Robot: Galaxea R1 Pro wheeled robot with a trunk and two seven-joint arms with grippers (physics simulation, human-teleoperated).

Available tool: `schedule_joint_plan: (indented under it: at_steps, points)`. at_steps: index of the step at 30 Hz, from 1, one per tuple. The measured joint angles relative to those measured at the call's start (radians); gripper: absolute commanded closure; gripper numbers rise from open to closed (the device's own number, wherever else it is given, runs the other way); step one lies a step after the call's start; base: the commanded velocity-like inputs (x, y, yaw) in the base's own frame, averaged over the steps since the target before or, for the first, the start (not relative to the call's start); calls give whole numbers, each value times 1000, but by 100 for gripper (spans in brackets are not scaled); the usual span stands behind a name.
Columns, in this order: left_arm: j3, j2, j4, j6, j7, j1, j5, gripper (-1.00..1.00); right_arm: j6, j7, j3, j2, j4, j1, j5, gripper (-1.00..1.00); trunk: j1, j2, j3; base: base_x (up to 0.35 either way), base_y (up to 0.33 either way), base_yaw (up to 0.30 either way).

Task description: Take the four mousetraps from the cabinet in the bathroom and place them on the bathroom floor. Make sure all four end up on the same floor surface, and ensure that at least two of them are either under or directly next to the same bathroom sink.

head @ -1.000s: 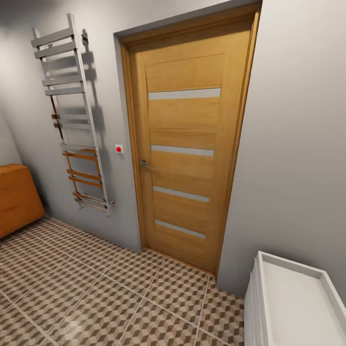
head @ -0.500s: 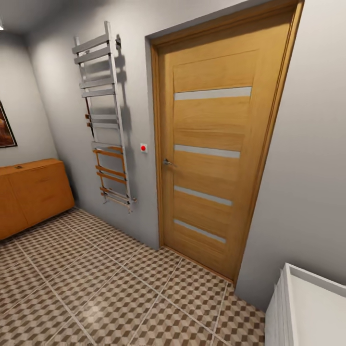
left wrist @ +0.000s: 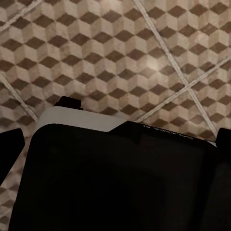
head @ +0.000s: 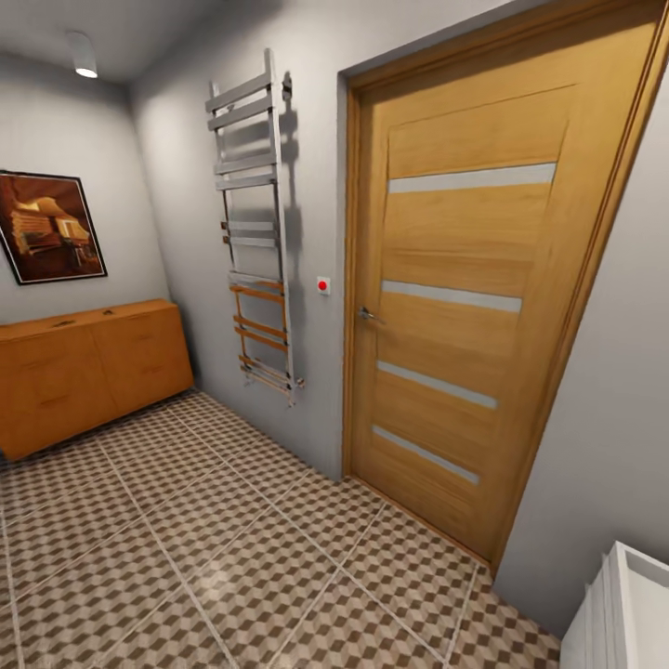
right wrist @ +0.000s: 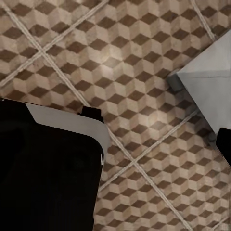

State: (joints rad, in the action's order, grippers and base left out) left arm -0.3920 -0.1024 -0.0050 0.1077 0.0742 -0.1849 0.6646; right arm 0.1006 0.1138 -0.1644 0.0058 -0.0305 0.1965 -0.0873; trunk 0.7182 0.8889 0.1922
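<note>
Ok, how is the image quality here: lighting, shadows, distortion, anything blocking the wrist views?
Head view: wide-angle lean in the door, a lit ceiling lamp, and the towel rail casting a soft shadow on the wall. Left wrist view: a dark, unlit body covers the lower half, with a pale glare spot on the bathroom floor. Right wrist view: a similar dark mass at one side and mild sheen on the tiles.

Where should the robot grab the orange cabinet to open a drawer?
Probably a drawer handle on the cabinet, reached straight from its front, the side facing the tiled bathroom floor. The drawer fronts are flat, so only the faint orange handles offer the jaws any hold. They are too small here to judge their shape.
</note>
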Motion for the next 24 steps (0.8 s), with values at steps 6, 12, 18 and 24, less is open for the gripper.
schedule_joint_plan:
  at_steps: [6, 12, 18, 24]
  points:
    - [0, 0, 0, -1, 0, 0, 0, -100, 0, 0, 0, 0, 0, 0, 0, -100, 0, 0, 0, 0, 0, 300]
    - [0, 0, 0, -1, 0, 0, 0, -100, 0, 0, 0, 0, 0, 0, 0, -100, 0, 0, 0, 0, 0, 300]
    - [0, 0, 0, -1, 0, 0, 0, -100, 0, 1, 0, 0, 0, 0, 0, -100, 0, 0, 0, 0, 0, 300]
    - [0, 0, 0, -1, 0, 0, 0, -100, 1, 1, 0, 0, 0, 0, 0, -100, 0, 0, 0, 0, 0, 300]
